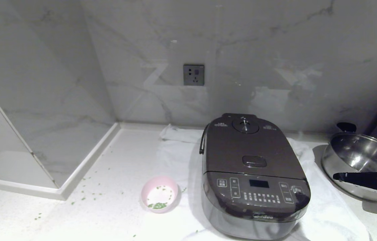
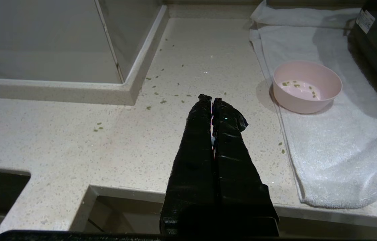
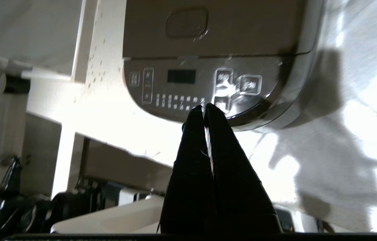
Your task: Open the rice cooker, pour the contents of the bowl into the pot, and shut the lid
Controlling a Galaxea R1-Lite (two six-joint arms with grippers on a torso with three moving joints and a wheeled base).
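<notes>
The dark grey-brown rice cooker stands on a white towel with its lid down, so the pot is hidden. An oblong release button sits on the lid above the front panel. The small pink bowl stands to the cooker's left, holding the contents, green bits. My right gripper reaches in from the right edge, shut and empty, beside the cooker; in its wrist view it points at the cooker's panel. My left gripper is shut and empty above the counter, short of the bowl.
A large shiny steel pan with black handles sits right of the cooker, just behind my right gripper. Green bits are scattered over the counter. A marble wall with a socket stands behind. A raised ledge borders the left.
</notes>
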